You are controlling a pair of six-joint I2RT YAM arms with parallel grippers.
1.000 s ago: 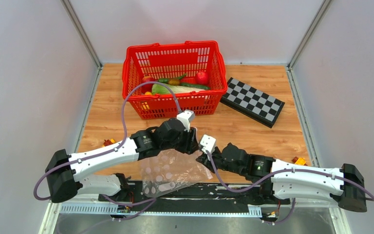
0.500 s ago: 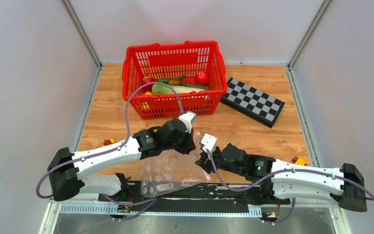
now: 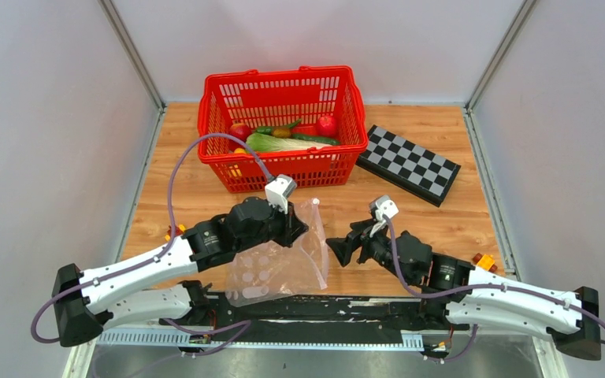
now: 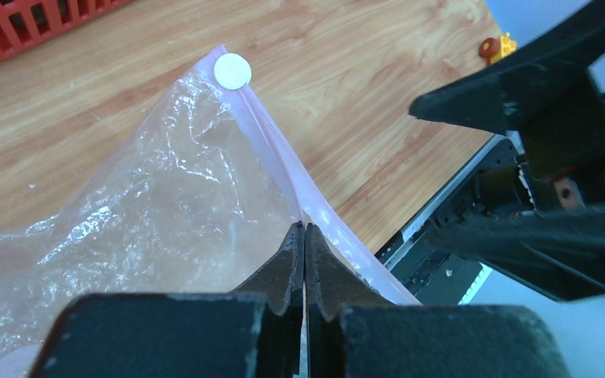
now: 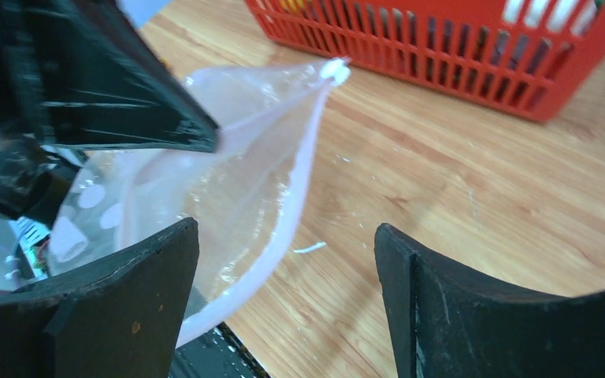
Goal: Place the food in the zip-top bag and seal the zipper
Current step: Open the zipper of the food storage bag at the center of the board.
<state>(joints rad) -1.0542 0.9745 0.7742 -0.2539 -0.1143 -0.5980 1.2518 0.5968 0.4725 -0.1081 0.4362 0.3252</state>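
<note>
Top view: left arm (image 3: pixel 228 236) is covering the zip-top bag's (image 3: pixel 280 268) upper edge. Red basket's (image 3: pixel 283 168) near wall is screening the lettuce's (image 3: pixel 280 143) near side.

Left wrist view: frame edges are cropping bag and basket. Left gripper (image 4: pixel 305 236) is hiding the zipper's (image 4: pixel 280 169) near end.

Right wrist view: right gripper's (image 5: pixel 285 236) finger is masking the bag's lower corner.

Clear, crinkly, glossy plastic forms the zip-top bag (image 3: pixel 272 268) at lower centre; the table (image 3: pixel 181 189) is smooth wood-grain, the red basket (image 3: pixel 283 76) above shiny moulded plastic, the checkerboard (image 3: pixel 410 164) at right matt.
</note>
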